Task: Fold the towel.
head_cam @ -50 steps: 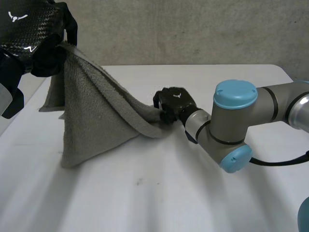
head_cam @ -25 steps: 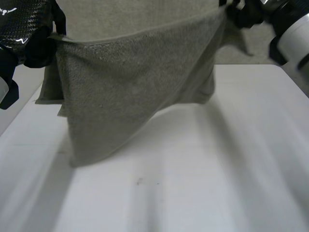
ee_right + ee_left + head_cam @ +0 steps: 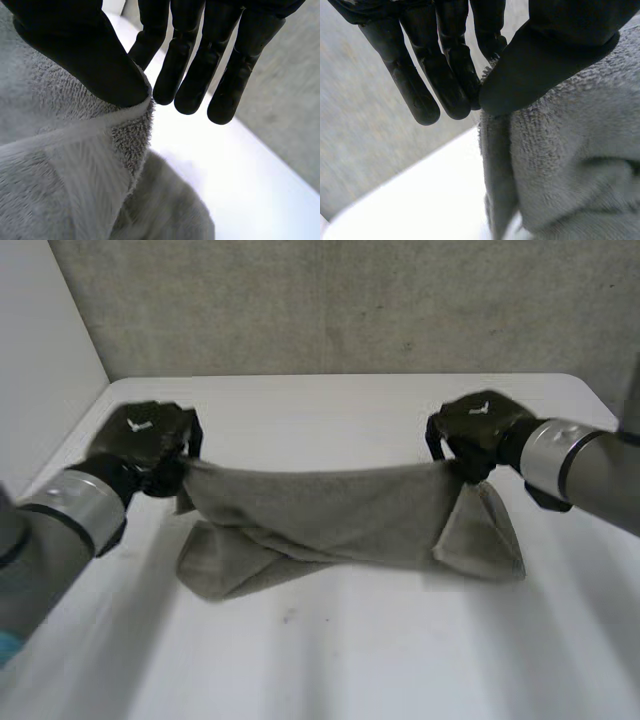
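A grey towel (image 3: 330,525) hangs stretched between my two hands, low over the white table (image 3: 350,650), its lower part bunched on the tabletop. My left hand (image 3: 145,445) pinches the towel's left upper corner. In the left wrist view the thumb (image 3: 545,55) presses the towel (image 3: 570,160) against the fingers (image 3: 455,75). My right hand (image 3: 478,430) pinches the right upper corner. In the right wrist view its thumb (image 3: 85,55) clamps the towel's hem (image 3: 100,150) against the fingers (image 3: 185,65). The towel's right end folds down into a flap (image 3: 485,535).
A grey wall (image 3: 350,300) stands behind the table's far edge. A white panel (image 3: 45,350) rises at the left. Bare tabletop lies in front of the towel and behind it.
Both hands have come down from high up to just above the table, carrying the towel. The right hand has moved out to the right, stretching the upper edge. The towel's lower part now lies on the table.
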Robot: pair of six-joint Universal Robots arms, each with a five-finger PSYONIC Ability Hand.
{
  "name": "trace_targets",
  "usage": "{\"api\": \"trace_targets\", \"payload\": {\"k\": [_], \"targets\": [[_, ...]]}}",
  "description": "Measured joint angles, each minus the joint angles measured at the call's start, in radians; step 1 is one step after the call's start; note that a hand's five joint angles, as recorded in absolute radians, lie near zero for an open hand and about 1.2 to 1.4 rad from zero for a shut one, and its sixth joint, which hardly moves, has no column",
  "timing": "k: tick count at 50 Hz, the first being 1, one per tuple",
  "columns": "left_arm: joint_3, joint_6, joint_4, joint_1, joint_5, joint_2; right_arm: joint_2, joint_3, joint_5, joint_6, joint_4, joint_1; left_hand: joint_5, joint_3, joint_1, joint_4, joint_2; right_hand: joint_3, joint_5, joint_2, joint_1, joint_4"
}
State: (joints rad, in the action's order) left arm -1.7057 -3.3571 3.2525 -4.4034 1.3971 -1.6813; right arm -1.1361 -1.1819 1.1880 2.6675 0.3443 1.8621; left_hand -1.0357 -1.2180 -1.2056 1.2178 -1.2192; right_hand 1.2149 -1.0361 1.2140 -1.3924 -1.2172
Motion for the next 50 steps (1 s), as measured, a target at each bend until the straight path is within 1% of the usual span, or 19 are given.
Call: {"api": "trace_targets", "payload": {"k": [4, 7, 9, 11, 12, 13, 16, 18, 21, 24, 26, 28, 29, 31, 33, 34, 39, 45, 50], "targets": [[0.087, -0.005, 0.017, 0.0, 0.0, -0.143, 0.084, 0.053, 0.012, -0.022, -0.014, 0.0, 0.0, 0.0, 0.0, 0.0, 0.0, 0.0, 0.0, 0.0, 0.0, 0.0], [0.161, -0.006, 0.035, 0.0, 0.001, -0.212, 0.145, 0.114, 0.029, -0.027, -0.057, 0.001, 0.0, 0.0, 0.0, 0.0, 0.0, 0.0, 0.0, 0.0, 0.0, 0.0], [0.249, -0.004, 0.054, 0.001, 0.001, -0.265, 0.174, 0.155, 0.043, -0.019, -0.109, 0.002, 0.0, 0.0, 0.0, 0.0, 0.0, 0.0, 0.0, 0.0, 0.0, 0.0], [0.39, 0.005, 0.089, 0.003, 0.006, -0.319, 0.208, 0.228, 0.083, 0.023, -0.267, 0.004, 0.0, 0.0, 0.0, 0.0, 0.0, 0.0, 0.0, 0.0, 0.0, 0.0], [0.425, 0.007, 0.098, 0.003, 0.007, -0.33, 0.211, 0.239, 0.092, 0.033, -0.302, 0.004, 0.0, 0.0, 0.0, 0.0, 0.0, 0.0, 0.0, 0.0, 0.0, 0.0], [0.511, 0.015, 0.122, 0.005, 0.011, -0.349, 0.209, 0.263, 0.12, 0.07, -0.42, 0.004, 0.0, 0.0, 0.0, 0.0, 0.0, 0.0, 0.0, 0.0, 0.0, 0.0], [0.629, 0.035, 0.165, 0.009, 0.021, -0.362, 0.182, 0.274, 0.158, 0.121, -0.588, 0.003, 0.0, 0.0, 0.0, 0.0, 0.0, 0.0, 0.0, 0.0, 0.0, 0.0], [0.738, 0.069, 0.213, 0.015, 0.048, -0.359, 0.131, 0.26, 0.189, 0.167, -0.761, 0.001, 0.0, 0.0, 0.0, 0.0, 0.0, 0.0, 0.0, 0.0, 0.0, 0.0], [0.815, 0.113, 0.254, 0.019, 0.09, -0.338, 0.057, 0.221, 0.201, 0.197, -0.901, -0.003, 0.0, 0.0, 0.0, 0.0, 0.0, 0.0, 0.0, 0.0, 0.0, 0.0], [0.832, 0.145, 0.265, 0.019, 0.122, -0.308, 0.006, 0.189, 0.185, 0.207, -0.938, -0.005, 0.0, 0.0, 0.0, 0.0, 0.0, 0.0, 0.0, 0.0, 0.0, 0.0], [0.8, 0.168, 0.252, 0.016, 0.141, -0.276, -0.026, 0.168, 0.16, 0.21, -0.927, -0.007, 0.0, 0.0, 0.0, 0.0, 0.0, 0.0, 0.0, 0.0, 0.0, 0.0], [0.719, 0.184, 0.217, 0.012, 0.146, -0.239, -0.042, 0.152, 0.106, 0.207, -0.836, -0.008, -0.002, 0.0, 0.0, 0.0, 0.0, 0.0, -0.001, 0.0, 0.0, 0.0], [0.719, 0.184, 0.217, 0.012, 0.146, -0.239, -0.042, 0.152, 0.106, 0.207, -0.836, -0.008, -0.002, 0.0, 0.0, 0.0, 0.0, 0.0, -0.001, 0.0, 0.0, 0.0], [0.602, 0.189, 0.169, 0.007, 0.137, -0.206, -0.034, 0.137, 0.038, 0.191, -0.671, -0.009, -0.002, 0.0, -0.001, 0.0, 0.0, 0.0, -0.001, 0.0, -0.001, 0.0], [0.532, 0.187, 0.144, 0.005, 0.128, -0.195, -0.021, 0.127, 0.01, 0.177, -0.585, -0.008, -0.002, 0.0, -0.001, 0.0, 0.0, 0.0, -0.001, 0.0, -0.001, 0.0], [0.44, 0.182, 0.115, 0.004, 0.115, -0.183, -0.003, 0.112, -0.017, 0.154, -0.484, -0.008, -0.002, 0.0, -0.001, 0.0, 0.0, 0.0, -0.001, 0.0, -0.001, 0.0], [0.191, 0.136, 0.072, 0.005, 0.081, -0.17, 0.062, 0.04, -0.045, 0.064, -0.286, -0.003, -0.002, 0.0, -0.001, 0.0, 0.0, 0.0, -0.001, 0.0, -0.001, 0.0], [0.0, 0.019, 0.085, 0.012, 0.063, -0.189, 0.188, -0.061, -0.044, 0.006, -0.227, 0.001, -0.002, 0.0, -0.001, 0.0, 0.0, 0.0, -0.001, 0.0, -0.001, 0.0], [-0.064, -0.059, 0.106, 0.017, 0.062, -0.202, 0.263, -0.093, -0.043, 0.029, -0.246, 0.002, -0.002, 0.0, -0.001, 0.0, 0.0, 0.0, -0.001, 0.0, -0.001, 0.0]]}}
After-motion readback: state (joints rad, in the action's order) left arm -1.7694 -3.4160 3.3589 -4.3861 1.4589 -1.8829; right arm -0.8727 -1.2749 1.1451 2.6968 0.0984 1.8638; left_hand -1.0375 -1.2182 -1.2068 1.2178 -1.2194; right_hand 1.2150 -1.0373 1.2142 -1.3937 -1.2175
